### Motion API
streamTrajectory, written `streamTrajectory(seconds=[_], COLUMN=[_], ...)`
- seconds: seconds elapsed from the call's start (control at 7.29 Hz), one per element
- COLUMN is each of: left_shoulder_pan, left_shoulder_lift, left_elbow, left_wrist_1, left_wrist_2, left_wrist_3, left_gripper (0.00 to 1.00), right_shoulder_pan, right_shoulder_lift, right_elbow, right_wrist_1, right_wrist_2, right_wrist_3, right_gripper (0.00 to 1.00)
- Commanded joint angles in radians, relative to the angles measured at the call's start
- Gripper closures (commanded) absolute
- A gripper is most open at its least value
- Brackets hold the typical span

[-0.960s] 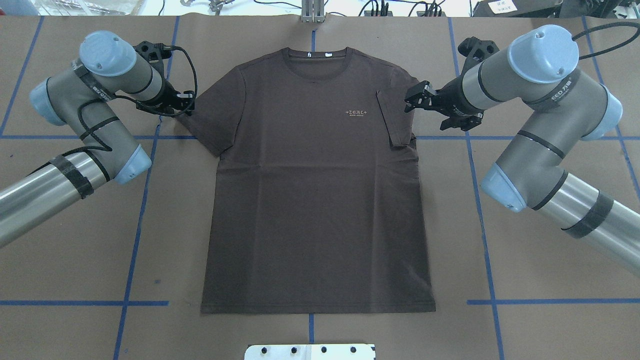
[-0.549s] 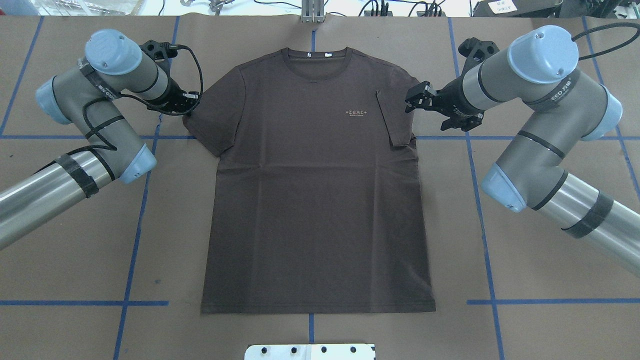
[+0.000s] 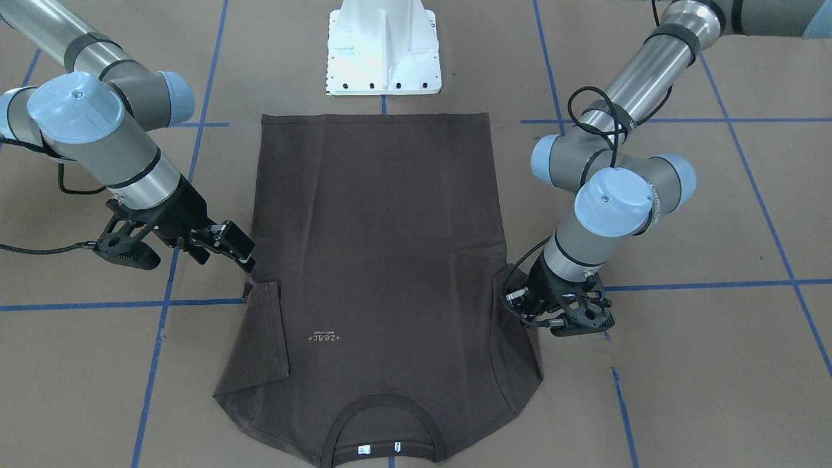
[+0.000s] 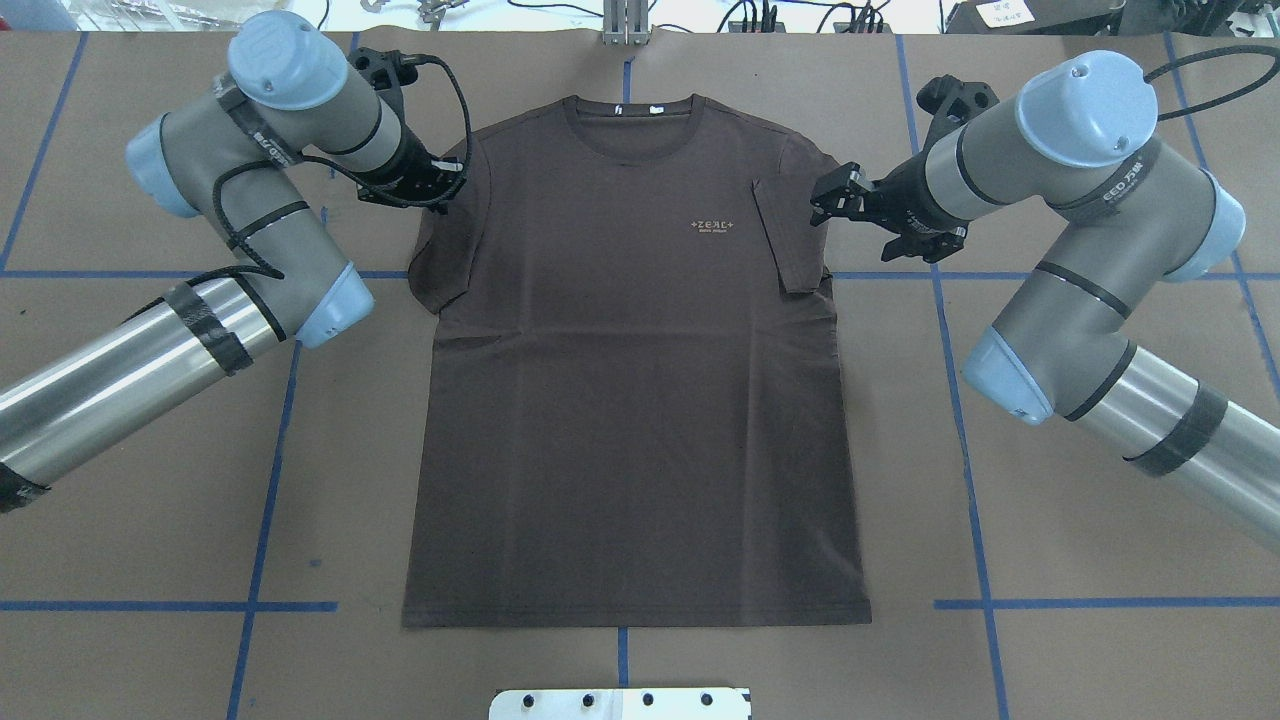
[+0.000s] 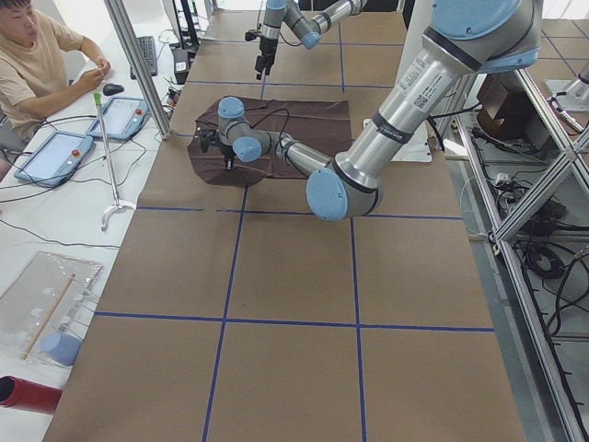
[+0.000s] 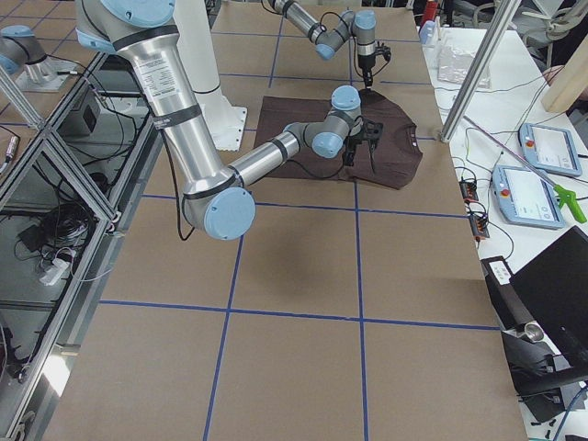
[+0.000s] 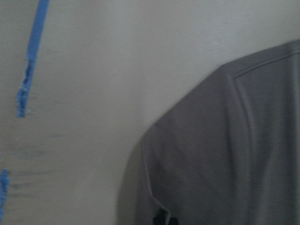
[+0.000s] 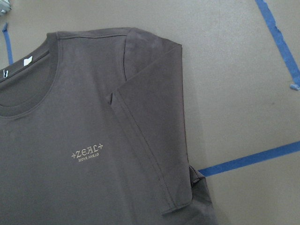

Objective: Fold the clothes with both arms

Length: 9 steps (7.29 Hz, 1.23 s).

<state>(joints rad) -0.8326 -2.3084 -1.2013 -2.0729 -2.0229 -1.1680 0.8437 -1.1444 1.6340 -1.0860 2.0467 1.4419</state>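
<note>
The dark brown T-shirt (image 4: 630,400) lies flat, collar at the far edge, and also shows in the front view (image 3: 377,227). Its right sleeve (image 4: 785,235) is folded in onto the chest beside the pale logo (image 8: 86,153). My left gripper (image 4: 437,192) is shut on the left sleeve (image 4: 440,255) and holds its outer edge lifted over the shoulder; the left wrist view shows the raised cloth (image 7: 225,154). It also shows in the front view (image 3: 520,305). My right gripper (image 4: 822,200) is open and empty, hovering just outside the folded right sleeve.
The white pedestal base (image 3: 383,52) stands at the shirt's hem side. Blue tape lines (image 4: 270,420) cross the brown table cover. A metal bracket (image 4: 625,25) sits at the far edge. An operator (image 5: 37,64) sits with tablets (image 5: 120,115) beyond the far edge.
My left gripper has moved right, toward the shirt's middle, and slightly farther away, pulling the left sleeve's edge inward. The right arm has not moved.
</note>
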Motion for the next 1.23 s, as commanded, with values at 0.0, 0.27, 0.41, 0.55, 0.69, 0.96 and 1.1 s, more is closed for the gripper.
streamTrajectory(seconds=[0.0, 0.27, 0.41, 0.55, 0.69, 0.96, 1.1], left_shoulder_pan=[0.027, 0.029, 0.029, 0.029, 0.027, 0.029, 0.029], left_shoulder_lift=[-0.052, -0.094, -0.115, -0.127, -0.129, -0.129, -0.129], left_elbow=[0.054, 0.101, 0.121, 0.129, 0.132, 0.134, 0.132], left_wrist_1=[-0.001, -0.004, -0.007, -0.013, -0.015, -0.022, -0.022], left_wrist_2=[0.006, 0.006, 0.006, 0.007, 0.007, 0.035, 0.035], left_wrist_3=[-0.051, -0.062, -0.071, -0.073, -0.073, -0.073, -0.075], left_gripper=[1.00, 1.00, 1.00, 1.00, 1.00, 0.65, 0.39], right_shoulder_pan=[0.000, 0.002, 0.000, 0.000, 0.002, 0.000, 0.000], right_shoulder_lift=[0.000, 0.000, 0.000, 0.000, -0.001, -0.002, -0.002], right_elbow=[0.000, 0.000, 0.001, 0.001, 0.003, -0.002, 0.000], right_wrist_1=[0.000, 0.000, 0.000, 0.000, 0.000, 0.000, 0.002], right_wrist_2=[0.000, 0.001, 0.001, 0.001, 0.001, 0.001, 0.001], right_wrist_3=[0.000, -0.002, 0.000, 0.000, 0.000, 0.000, 0.000], right_gripper=[0.00, 0.00, 0.00, 0.00, 0.00, 0.00, 0.00])
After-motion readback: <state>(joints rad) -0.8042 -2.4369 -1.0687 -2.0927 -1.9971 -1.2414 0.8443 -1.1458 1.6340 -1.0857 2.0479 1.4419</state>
